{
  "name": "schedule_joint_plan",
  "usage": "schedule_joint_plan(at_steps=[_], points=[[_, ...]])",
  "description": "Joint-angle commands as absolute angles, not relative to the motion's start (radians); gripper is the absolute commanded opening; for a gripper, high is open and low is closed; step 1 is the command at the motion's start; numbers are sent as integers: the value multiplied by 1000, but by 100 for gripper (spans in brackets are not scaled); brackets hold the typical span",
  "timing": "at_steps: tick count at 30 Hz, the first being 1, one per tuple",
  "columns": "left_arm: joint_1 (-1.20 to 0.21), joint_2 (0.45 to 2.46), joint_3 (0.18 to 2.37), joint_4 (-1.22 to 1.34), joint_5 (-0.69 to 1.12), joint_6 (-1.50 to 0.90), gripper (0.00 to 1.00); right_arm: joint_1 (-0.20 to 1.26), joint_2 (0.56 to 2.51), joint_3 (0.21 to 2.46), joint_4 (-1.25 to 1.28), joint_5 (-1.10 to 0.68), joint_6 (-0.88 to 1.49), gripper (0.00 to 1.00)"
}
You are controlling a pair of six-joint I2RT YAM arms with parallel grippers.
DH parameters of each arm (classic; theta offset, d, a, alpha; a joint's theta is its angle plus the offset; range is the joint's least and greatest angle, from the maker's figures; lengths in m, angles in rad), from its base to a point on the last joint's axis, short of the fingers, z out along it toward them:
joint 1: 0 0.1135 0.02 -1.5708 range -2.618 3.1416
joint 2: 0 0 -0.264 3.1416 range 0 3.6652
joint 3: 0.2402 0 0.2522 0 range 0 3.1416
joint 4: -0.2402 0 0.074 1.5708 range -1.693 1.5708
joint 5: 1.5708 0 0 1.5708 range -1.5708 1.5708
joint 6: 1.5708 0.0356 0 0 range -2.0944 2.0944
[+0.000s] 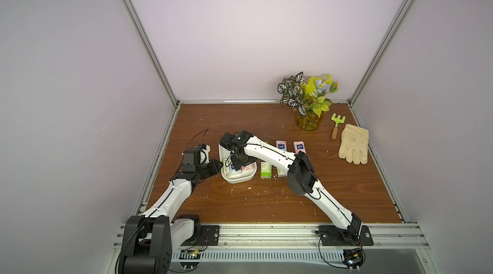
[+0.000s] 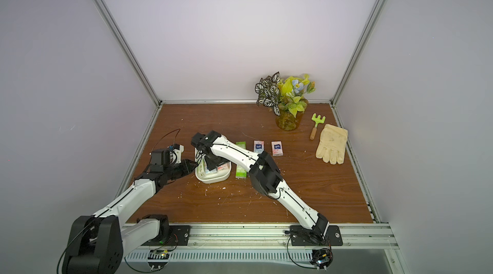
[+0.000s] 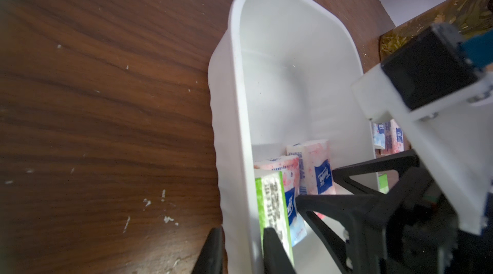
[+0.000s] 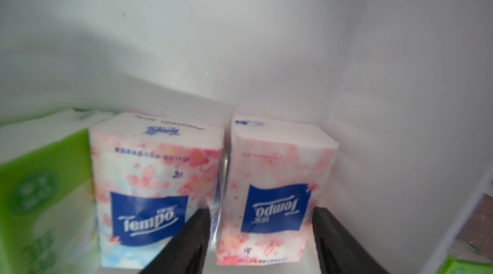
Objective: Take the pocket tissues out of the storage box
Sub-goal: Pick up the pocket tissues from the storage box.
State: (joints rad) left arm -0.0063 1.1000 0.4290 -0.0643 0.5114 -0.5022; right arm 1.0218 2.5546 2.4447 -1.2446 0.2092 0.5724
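**Box held, packet straddled.** The left gripper (image 3: 242, 235) is clamped on the side wall of the white box (image 3: 280, 46), with 1 finger inside and 1 outside. The right gripper (image 4: 260, 212) reaches into the box, its jaws apart on either side of 1 upright pink packet (image 4: 277, 179). Beside that packet stand a second pink packet (image 4: 154, 174) and a green packet (image 4: 45, 192). The loose packets (image 2: 277, 148) lie on the table (image 2: 240, 206) next to the box.

The storage box (image 3: 269, 46) is white, 2 Tempo tissue packets (image 4: 157, 179) pink-blossomed with blue logo patches, 1 packet (image 4: 45, 192) green-and-white, the table (image 3: 106, 99) brown woodgrain.
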Motion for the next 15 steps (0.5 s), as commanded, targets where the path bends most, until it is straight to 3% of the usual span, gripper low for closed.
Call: schedule_joint_plan(at_steps=[1, 8, 15], points=[[3, 1107, 433, -83, 493, -495, 22, 1013, 2577, 2401, -1246, 159, 565, 68], [4, 1109, 434, -83, 494, -494, 21, 1014, 2522, 2405, -1143, 91, 545, 63], [3, 1111, 435, -81, 494, -492, 21, 1014, 2483, 2413, -1151, 119, 548, 65]])
